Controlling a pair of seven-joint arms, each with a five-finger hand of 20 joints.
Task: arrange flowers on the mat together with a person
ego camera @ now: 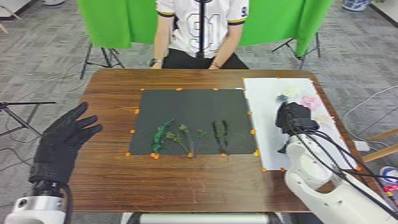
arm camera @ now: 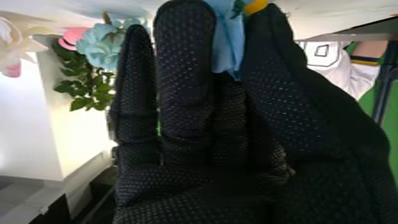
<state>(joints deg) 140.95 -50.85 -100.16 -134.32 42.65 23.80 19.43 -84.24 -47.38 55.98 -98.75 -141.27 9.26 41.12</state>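
Right robot hand (ego camera: 290,116) is at the mat's (ego camera: 187,107) 3 o'clock, by a blue flower (arm camera: 227,42); its grip is closed. Left robot hand (ego camera: 62,137), released, is at 9 o'clock.

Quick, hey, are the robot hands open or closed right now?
Left robot hand: open, empty.
Right robot hand: closed, it holds the blue petals.
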